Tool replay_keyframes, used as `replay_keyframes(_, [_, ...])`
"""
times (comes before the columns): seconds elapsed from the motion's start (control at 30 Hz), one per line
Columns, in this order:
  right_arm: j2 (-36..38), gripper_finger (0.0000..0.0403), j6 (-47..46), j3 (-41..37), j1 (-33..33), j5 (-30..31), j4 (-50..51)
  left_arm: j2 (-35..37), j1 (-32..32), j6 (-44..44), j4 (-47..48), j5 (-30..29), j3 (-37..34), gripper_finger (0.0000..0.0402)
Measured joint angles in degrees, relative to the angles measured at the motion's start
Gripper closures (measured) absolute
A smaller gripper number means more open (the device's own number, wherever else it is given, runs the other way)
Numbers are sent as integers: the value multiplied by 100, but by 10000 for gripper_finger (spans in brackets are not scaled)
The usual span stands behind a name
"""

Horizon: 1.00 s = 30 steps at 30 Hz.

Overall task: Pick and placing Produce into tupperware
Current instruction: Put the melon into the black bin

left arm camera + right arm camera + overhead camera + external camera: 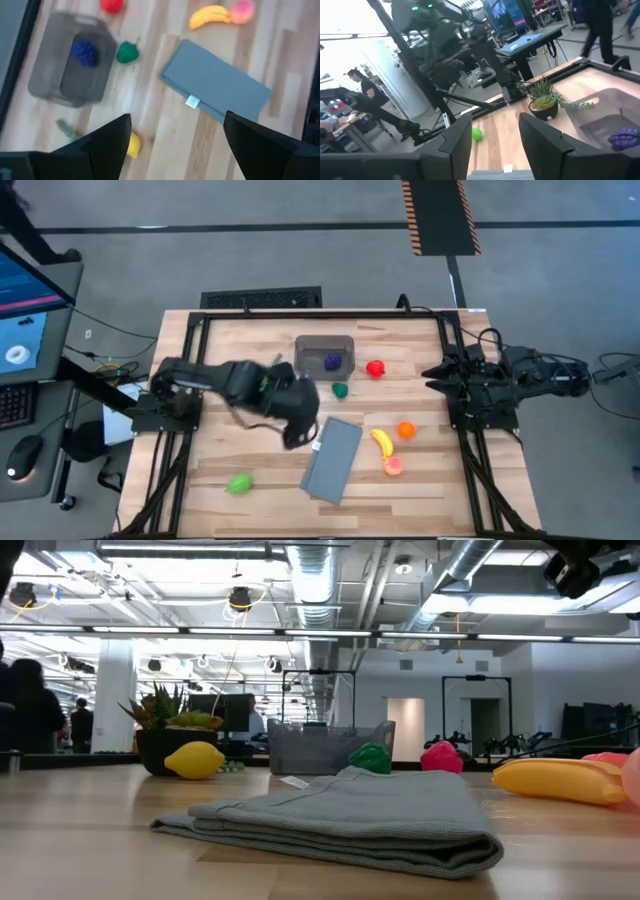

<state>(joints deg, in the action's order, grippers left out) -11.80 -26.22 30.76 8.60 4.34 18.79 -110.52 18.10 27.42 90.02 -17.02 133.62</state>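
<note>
- The left gripper hangs over the middle of the table, just left of the folded cloth, with its fingers spread apart and nothing between them.
- Judged from this, one piece is already placed and the arm is between picks, free to choose the next piece.
- The tub stands at the far middle of the table. It holds one purple piece; nothing else shows inside it.
- The dark green piece lies just outside the tub's near right corner, and the red piece lies just to the tub's right.
- The banana, the orange piece and the pink piece sit together right of the cloth. The banana and the pink piece are close; whether they touch cannot be told.
- The light green piece lies alone at the near left, well apart from the tub.
- A yellow piece shows beneath the left gripper in the left wrist view, near a small potted plant.
- The next move calls for lowering the open fingers squarely around one small rounded piece, which may roll if nudged. The yellow piece or the dark green piece looks the nearest choice.
- The right gripper waits at the table's right edge, its fingers partly open and holding nothing.
</note>
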Motion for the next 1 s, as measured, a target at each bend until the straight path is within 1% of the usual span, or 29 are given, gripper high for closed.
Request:
replay_keyframes(0.13, [-131, 217, -31, 0, 0, 0, -192, 121, 428, -76, 0, -297, 0, 95])
replay_keyframes(0.27, [-324, 217, 94, 0, -2, 23, -326, 169, 725, -62, -2, -365, -6, 95])
replay_keyframes(0.33, [-456, 217, 122, 0, -2, 24, -440, 169, 823, -27, -7, -363, -171, 95])
replay_keyframes(0.47, [-736, 217, 359, 0, -2, 22, -689, 162, 912, 213, 6, -189, -846, 95])
replay_keyframes(0.53, [-851, 217, 401, 0, -2, 21, -747, 162, 912, 324, -3, -51, -1315, 95])
replay_keyframes(0.6, [-939, 217, 411, 0, -2, -20, -790, 192, 906, 461, -10, 219, -1846, 95])
replay_keyframes(0.67, [-990, 217, 416, 0, -2, -164, -789, 306, 913, 765, -1, 596, -2392, 95])
replay_keyframes(0.77, [-993, 217, 417, 0, -2, -408, -788, 624, 1036, 1483, 14, 1091, -3057, 95])
replay_keyframes(0.87, [-989, 217, 420, 0, -2, -452, -788, 923, 1280, 2376, -9, 1181, -3411, 95])
replay_keyframes(1.0, [-989, 217, 529, 0, -2, -471, -779, 1191, 1659, 3454, 9, 1149, -3573, 95])
